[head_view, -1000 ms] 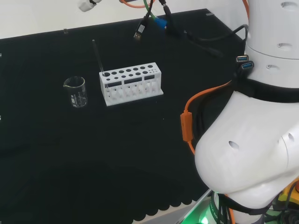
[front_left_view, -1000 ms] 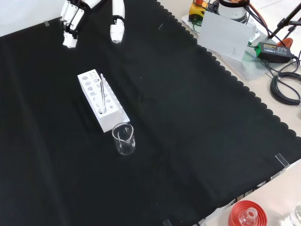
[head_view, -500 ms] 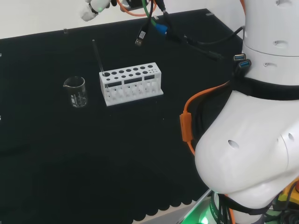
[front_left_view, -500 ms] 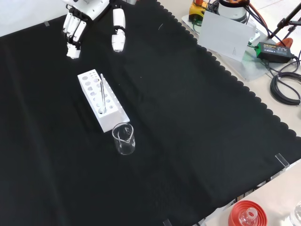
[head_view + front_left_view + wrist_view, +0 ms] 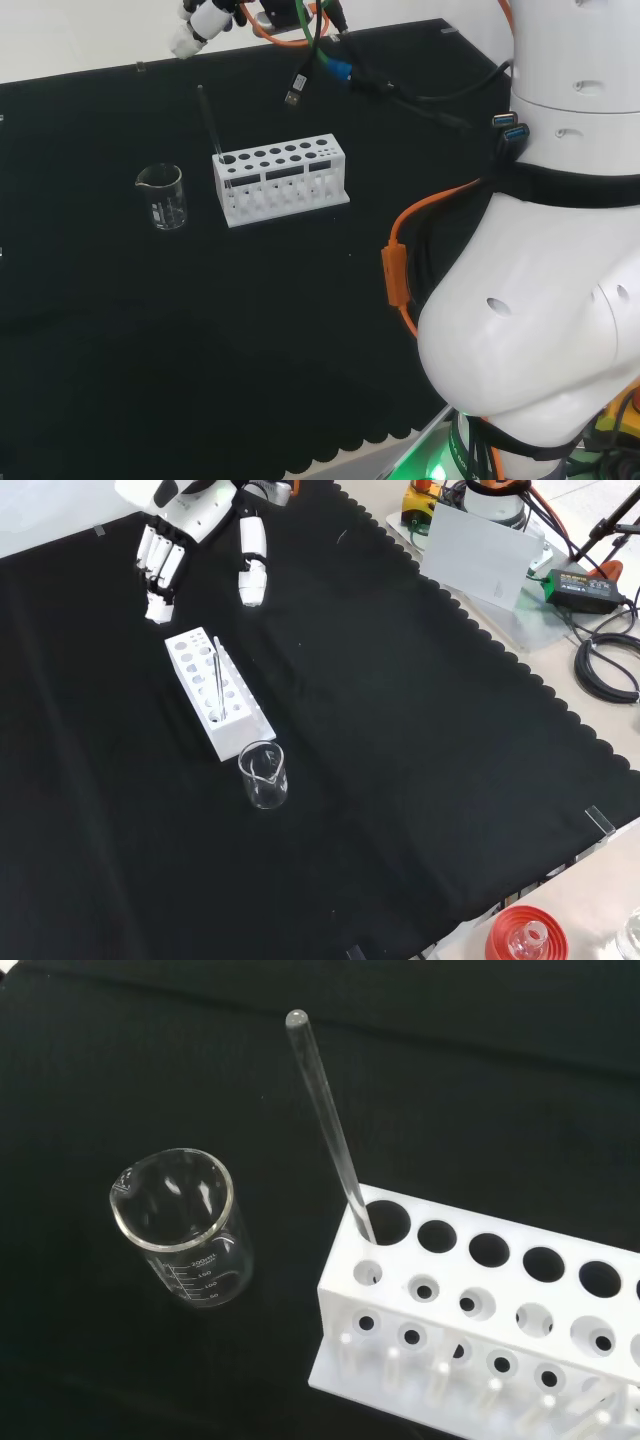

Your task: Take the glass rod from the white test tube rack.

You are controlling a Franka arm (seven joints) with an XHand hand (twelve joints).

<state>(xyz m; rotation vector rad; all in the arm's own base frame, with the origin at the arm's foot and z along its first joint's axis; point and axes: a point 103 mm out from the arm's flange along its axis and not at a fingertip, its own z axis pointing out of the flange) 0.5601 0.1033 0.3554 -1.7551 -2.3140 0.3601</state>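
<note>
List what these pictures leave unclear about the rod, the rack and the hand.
- Rod: its lower end is hidden inside the rack's end hole in the wrist view, so how deep it sits is unclear.
- Rack: cut off by the wrist view's edge; its far end is missing there.
- Hand: the front view's top edge cuts off the palm.
- Beaker: clear glass; any contents can't be confirmed.

Glass rod [image 5: 328, 1128] clear, glossy; rack [image 5: 480, 1310] matt white plastic; beaker [image 5: 185, 1228] clear glass; cloth [image 5: 400, 730] matt black
</note>
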